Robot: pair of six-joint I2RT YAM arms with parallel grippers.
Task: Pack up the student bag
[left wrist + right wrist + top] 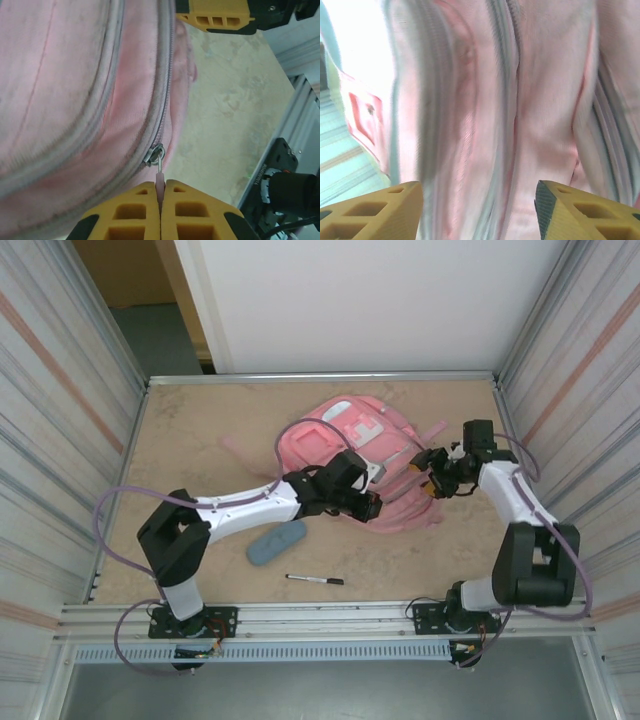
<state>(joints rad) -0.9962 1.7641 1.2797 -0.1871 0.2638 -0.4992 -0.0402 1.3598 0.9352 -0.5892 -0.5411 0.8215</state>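
Lying toward the back of the bench (190, 440) in the top view, the student bag (345, 440) spreads flat with its front patches up and its straps trailing to the right. The left fingers (371, 506) sit at its near edge, and the right fingers (433, 480) at its right edge among the straps. A blue-grey pouch (277, 543) and a pen (315, 580) lie nearer the arms, apart from the bag.

From the left wrist, the left fingers (130, 217) are pressed together on a thin pink zip pull (160, 180). It hangs from the metal slider (155, 154) on a zip line of the student bag (65, 100). Beside the bag lies bare bench (235, 100).

From the right wrist, the right fingers (375, 210) stand apart, with the pink cloth of the student bag (485, 100) close before them. Whether they touch it I cannot tell.
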